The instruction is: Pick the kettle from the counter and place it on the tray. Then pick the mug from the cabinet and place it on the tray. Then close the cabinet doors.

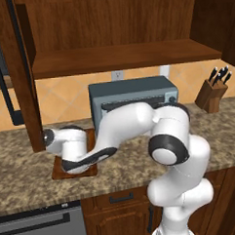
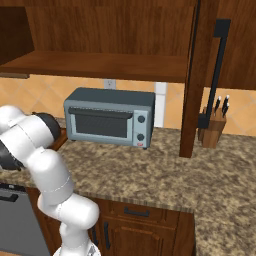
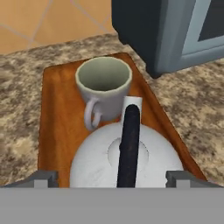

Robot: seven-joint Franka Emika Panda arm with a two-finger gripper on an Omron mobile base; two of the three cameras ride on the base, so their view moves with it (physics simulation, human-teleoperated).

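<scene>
On the left of the desk (image 1: 25,187), the tray (image 3: 54,118) lies flat to the left of the toaster oven (image 2: 107,117). It carries both the mug (image 3: 104,89), upright at the far end, and the kettle (image 3: 127,159), nearer the camera and just beside the mug, possibly touching it. The gripper (image 3: 111,178) hangs directly over the kettle with its fingers spread wide on either side of the black handle (image 3: 129,144), pinching nothing.

Judgement: both placements appear complete, and the step in hand is the withdrawal before closing the cabinet doors. The hand should rise straight up so that neither finger catches the arched handle or nudges the mug, and only then swing toward a door. The left door (image 1: 22,75) stands edge-on just beside the tray, so the arm (image 1: 134,123) needs height before moving sideways. The right door (image 2: 197,75), with its black bar handle (image 2: 218,65), stands open further right, near the knife block (image 2: 212,130).

Limits of view: in the left base view the arm covers most of the tray, and neither kettle nor mug can be made out there. The near part of the kettle's body is cut off in the hand view. The fingertips show only as small grey stubs. The cabinet (image 1: 124,31) interior above its shelf (image 1: 126,58) is only partly visible.
</scene>
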